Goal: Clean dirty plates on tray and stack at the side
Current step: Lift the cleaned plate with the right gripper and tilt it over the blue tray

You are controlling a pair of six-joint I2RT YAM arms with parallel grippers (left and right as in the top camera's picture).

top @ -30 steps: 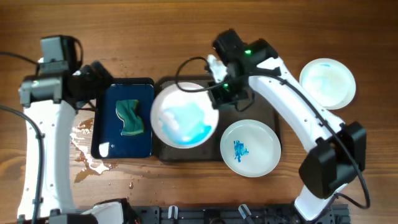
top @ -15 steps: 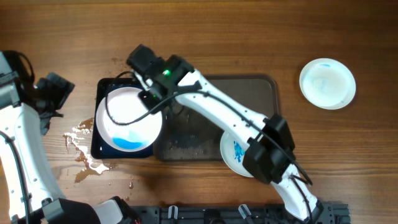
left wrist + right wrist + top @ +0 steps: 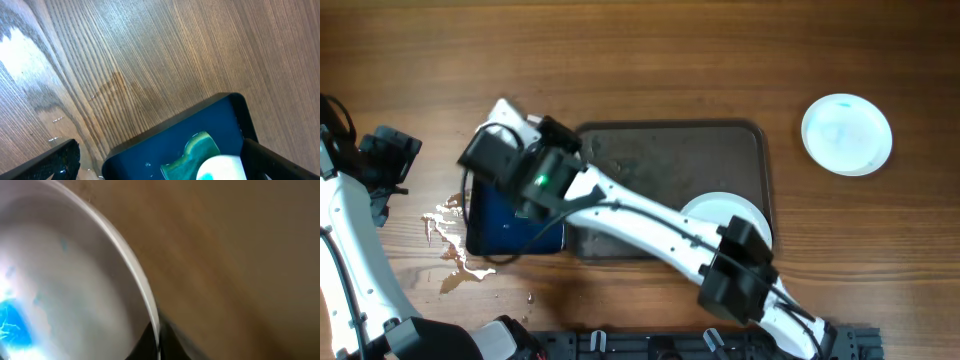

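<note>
My right gripper reaches far left over the small blue tray. It is shut on the rim of a white plate with blue paint, held steeply tilted; only the plate's edge shows from above. The right wrist view shows the fingers pinching the rim. A second plate lies at the grey tray's near right corner, partly under the arm. A third, pale blue plate lies on the bare wood at the far right. My left gripper is open and empty, left of the blue tray.
A green sponge lies in the blue tray, beside the held plate's edge. Spilled water spreads on the wood left of the blue tray. The grey tray's floor shows wet specks.
My right arm has carried the plate from the grey tray leftward over the blue tray and tilted it steeply. My left arm has drawn back to the left.
</note>
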